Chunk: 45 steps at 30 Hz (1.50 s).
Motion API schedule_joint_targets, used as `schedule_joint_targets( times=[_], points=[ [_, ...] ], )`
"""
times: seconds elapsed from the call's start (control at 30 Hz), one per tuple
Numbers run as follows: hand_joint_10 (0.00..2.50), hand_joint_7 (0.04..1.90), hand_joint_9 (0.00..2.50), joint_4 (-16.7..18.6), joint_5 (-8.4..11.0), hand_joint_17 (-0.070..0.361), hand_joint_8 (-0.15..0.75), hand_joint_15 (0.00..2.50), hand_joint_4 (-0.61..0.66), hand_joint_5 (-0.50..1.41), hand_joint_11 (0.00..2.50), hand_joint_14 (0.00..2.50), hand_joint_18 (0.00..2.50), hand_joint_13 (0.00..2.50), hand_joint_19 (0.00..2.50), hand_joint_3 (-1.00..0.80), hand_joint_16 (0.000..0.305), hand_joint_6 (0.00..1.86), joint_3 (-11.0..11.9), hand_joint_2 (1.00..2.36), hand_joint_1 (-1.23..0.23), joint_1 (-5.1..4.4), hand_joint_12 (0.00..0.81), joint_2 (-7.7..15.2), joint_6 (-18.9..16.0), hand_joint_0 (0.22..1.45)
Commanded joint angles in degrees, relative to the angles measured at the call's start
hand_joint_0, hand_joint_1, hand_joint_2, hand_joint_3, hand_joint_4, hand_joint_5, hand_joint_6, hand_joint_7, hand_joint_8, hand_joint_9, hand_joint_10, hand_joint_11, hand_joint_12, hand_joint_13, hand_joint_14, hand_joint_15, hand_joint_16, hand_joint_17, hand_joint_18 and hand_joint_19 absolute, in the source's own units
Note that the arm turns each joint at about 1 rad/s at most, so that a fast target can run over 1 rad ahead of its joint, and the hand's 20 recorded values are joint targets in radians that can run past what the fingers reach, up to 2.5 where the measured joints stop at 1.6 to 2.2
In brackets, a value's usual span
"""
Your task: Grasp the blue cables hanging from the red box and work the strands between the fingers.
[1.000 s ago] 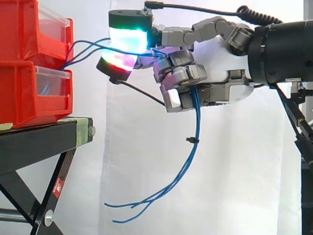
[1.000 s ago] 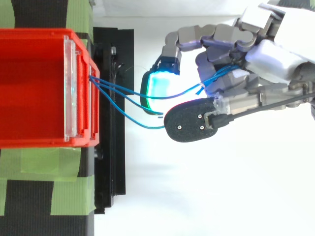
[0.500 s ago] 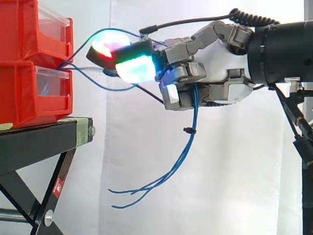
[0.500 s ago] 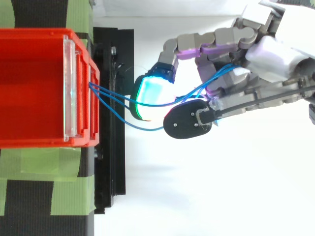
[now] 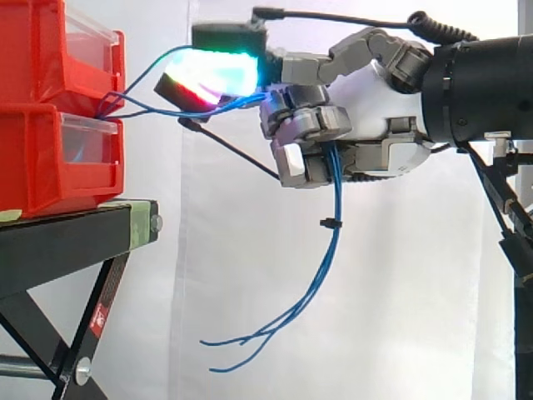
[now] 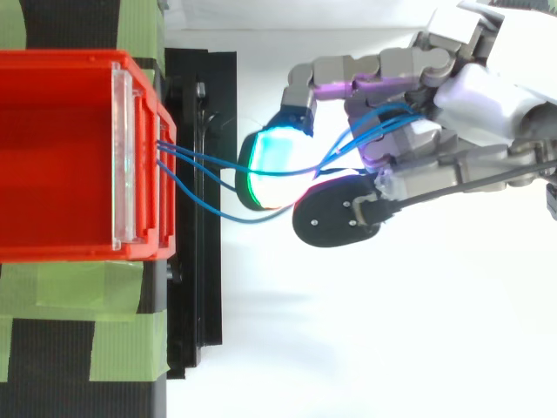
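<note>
**Hand closed on the blue cables, just off the bins**

Side view: the hand (image 5: 375, 137) reaches in from the right, level with two stacked red bins (image 5: 46, 158) on a black stand (image 5: 75, 237), and apart from them. Its lower fingers (image 5: 304, 125) are curled round the blue cables (image 5: 335, 250). The strands leave the bins' front where upper meets lower and run in slack arcs past the glowing pads (image 5: 218, 73). They pass through the curled fingers and hang below the hand. A small black tie (image 5: 330, 222) sits on the hanging bundle. The loose ends splay before the white curtain (image 5: 250, 292).

Top view: the cables come out of the bin's front wall, cross the stand and run by a cyan-green pad. They then slip between the fingers near the palm. The black back of another pad (image 6: 335, 218) lies just beside the glowing one. Green tape (image 6: 78, 287) lies next to the bin.
</note>
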<state>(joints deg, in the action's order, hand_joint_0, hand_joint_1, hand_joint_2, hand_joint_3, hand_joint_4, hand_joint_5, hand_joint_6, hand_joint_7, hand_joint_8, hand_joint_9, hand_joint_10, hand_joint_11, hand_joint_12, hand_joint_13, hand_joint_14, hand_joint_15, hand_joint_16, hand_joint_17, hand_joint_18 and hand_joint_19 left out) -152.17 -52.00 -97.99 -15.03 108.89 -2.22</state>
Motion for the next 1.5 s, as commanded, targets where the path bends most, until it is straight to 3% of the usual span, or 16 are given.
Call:
schedule_joint_targets(
  times=[0.0,0.07,0.23,0.4,0.7,1.0,1.17,1.37,1.47],
  points=[
    [2.5,1.42,0.65,-0.1,0.06,0.128,0.412,1.57,0.18,0.42,2.42,2.5,1.26,1.01,0.83,-0.92,0.057,0.0,0.0,1.0,-0.74,0.0,0.506,0.0,-0.1,0.71],
    [2.5,1.44,0.65,-0.1,0.14,0.128,0.412,1.57,0.18,0.42,2.42,2.5,1.26,1.01,0.83,-1.0,0.057,0.0,0.0,1.0,-0.74,0.0,0.506,0.0,-0.2,0.7],
    [2.5,1.46,0.65,-0.1,0.23,0.128,0.412,1.57,0.2,0.42,2.42,2.5,1.26,1.01,0.83,-1.0,0.057,0.0,0.0,1.0,-0.74,0.0,0.506,0.0,0.0,0.69],
    [2.5,1.38,0.65,-0.1,0.32,0.128,0.412,1.57,0.16,0.45,2.42,2.5,1.26,1.01,0.83,-1.0,0.057,0.22,0.0,1.0,-0.72,0.0,0.506,0.0,0.1,0.72],
    [2.5,1.52,0.65,-0.5,0.5,0.128,0.412,1.57,0.13,0.67,2.42,2.5,1.26,1.01,0.83,-1.0,0.057,0.0,0.0,1.0,-0.62,-0.09,0.506,0.0,0.4,0.81],
    [2.5,1.52,0.65,-0.5,0.5,0.128,0.412,1.57,0.1,0.67,2.42,2.5,1.26,1.01,0.83,-0.85,0.057,0.0,0.0,1.01,-0.68,-0.18,0.506,0.0,0.6,0.87],
    [2.5,1.53,0.65,-0.3,0.5,0.128,0.412,1.57,0.03,0.63,2.42,2.5,1.26,1.01,0.83,-0.67,0.057,0.01,0.1,1.01,-0.72,-0.26,0.506,0.0,1.0,0.86],
    [2.5,1.44,0.65,-0.1,0.5,0.128,0.412,1.57,-0.08,0.56,2.42,2.5,1.26,1.01,0.83,-0.35,0.057,0.22,0.1,1.02,-0.78,-0.26,0.506,0.0,1.6,0.85],
    [2.5,1.4,0.65,0.0,0.5,0.128,0.412,1.57,-0.09,0.54,2.42,2.5,1.26,1.01,0.83,-0.32,0.057,0.28,0.1,1.02,-0.79,-0.26,0.506,0.0,2.0,0.86]
  ],
)
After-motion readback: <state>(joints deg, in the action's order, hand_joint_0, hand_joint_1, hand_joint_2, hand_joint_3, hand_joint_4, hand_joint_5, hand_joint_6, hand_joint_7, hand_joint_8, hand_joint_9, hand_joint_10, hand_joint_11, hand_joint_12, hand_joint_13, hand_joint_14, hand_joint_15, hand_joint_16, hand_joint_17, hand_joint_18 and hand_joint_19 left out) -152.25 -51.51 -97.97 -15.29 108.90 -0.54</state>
